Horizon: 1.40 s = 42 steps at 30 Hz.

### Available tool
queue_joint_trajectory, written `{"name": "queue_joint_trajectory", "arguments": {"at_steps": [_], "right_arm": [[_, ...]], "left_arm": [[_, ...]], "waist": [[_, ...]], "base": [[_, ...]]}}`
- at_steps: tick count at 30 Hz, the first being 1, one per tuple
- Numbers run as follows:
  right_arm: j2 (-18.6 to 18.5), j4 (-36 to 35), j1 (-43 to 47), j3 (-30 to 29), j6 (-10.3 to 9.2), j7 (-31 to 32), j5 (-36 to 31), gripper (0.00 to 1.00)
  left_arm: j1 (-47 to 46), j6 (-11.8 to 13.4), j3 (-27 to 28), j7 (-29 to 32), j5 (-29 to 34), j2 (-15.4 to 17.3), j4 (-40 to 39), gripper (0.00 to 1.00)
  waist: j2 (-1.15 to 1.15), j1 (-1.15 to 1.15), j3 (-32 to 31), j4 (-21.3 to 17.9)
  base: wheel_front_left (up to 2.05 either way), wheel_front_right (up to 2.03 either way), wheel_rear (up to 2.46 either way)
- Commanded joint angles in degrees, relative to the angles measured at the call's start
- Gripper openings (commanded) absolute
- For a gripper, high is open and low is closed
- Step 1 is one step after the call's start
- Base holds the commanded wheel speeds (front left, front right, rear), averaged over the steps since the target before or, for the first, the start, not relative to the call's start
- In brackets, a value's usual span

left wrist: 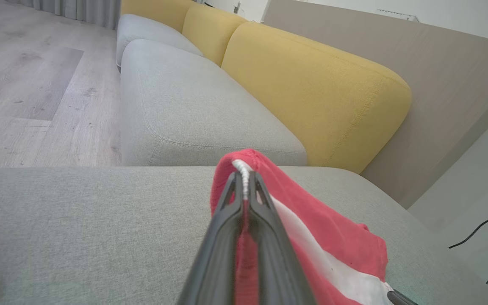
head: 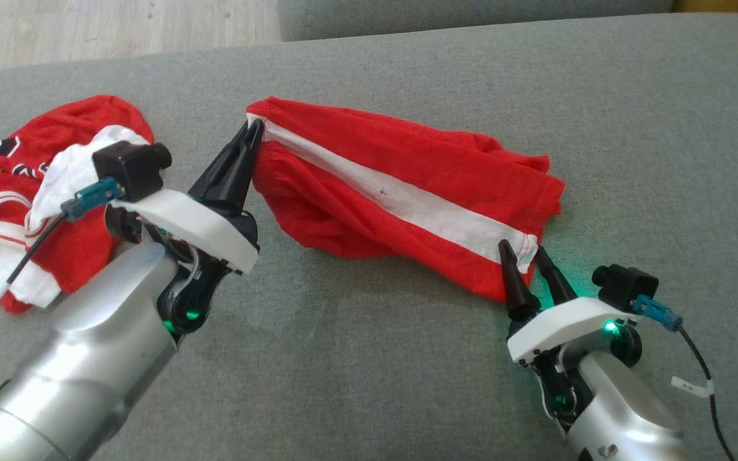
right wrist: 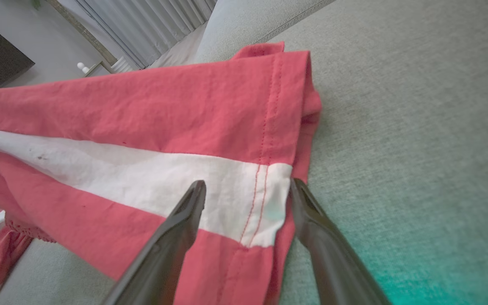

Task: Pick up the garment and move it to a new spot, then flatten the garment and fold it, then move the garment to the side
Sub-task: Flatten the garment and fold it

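Here, red-and-white garment (head: 401, 160) lies on grey sofa seat (head: 407, 358). Left fingers (head: 241, 157) clamp tight on its far end; right fingers (head: 511, 272) gape astride its near hem (not gripping). Prob. flattening step: close right, then pull taut.

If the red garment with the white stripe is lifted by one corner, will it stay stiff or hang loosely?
Probably floppy: the red garment lies in soft folds and wrinkles, so it would likely sag. It looks thin, so probably light. Held at one corner by the left gripper, the rest may drag.
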Motion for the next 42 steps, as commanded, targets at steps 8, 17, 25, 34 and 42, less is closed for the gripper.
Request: {"name": "queue_joint_trajectory", "arguments": {"at_steps": [8, 17, 25, 34, 42], "right_arm": [[0.09, -0.98, -2.04, 3.03, 0.39, -0.22, 1.87, 0.0], [0.09, -4.7, -4.26, -2.07, 0.39, -0.22, -4.04, 0.0], [-0.48, -13.7, -12.58, -10.06, 0.39, -0.22, -13.51, 0.0], [-7.9, -16.06, -37.9, -15.73, 0.39, -0.22, -17.76, 0.0], [-12.37, -19.14, -47.05, -15.57, 0.39, -0.22, -16.73, 0.0]], "left_arm": [[-3.86, -0.32, 1.55, -1.06, -0.98, 2.35, -1.25, 0.0], [-4.41, -0.33, 1.61, -2.01, -1.53, 3.54, -1.57, 0.0], [-8.97, -0.33, 4.08, -2.75, -0.91, 5.28, -3.23, 0.0], [-27.47, -0.33, 7.14, -3.13, 2.86, 4.85, -4.38, 0.0], [-30.8, -0.33, 13.26, -3.29, 4.14, 4.85, -10.7, 0.0]], "waist": [[0.0, 0.0, 0.51, 0.25], [0.0, 0.0, 0.47, -0.3], [0.0, 0.0, 1.92, -2.21], [0.0, 0.0, 9.05, -1.8], [0.0, 0.0, 11.97, -0.49]], "base": [[0.0, 0.0, 0.0], [0.0, 0.0, 0.0], [0.0, 0.0, 0.0], [0.0, 0.0, 0.0], [0.0, 0.0, 0.0]]}}
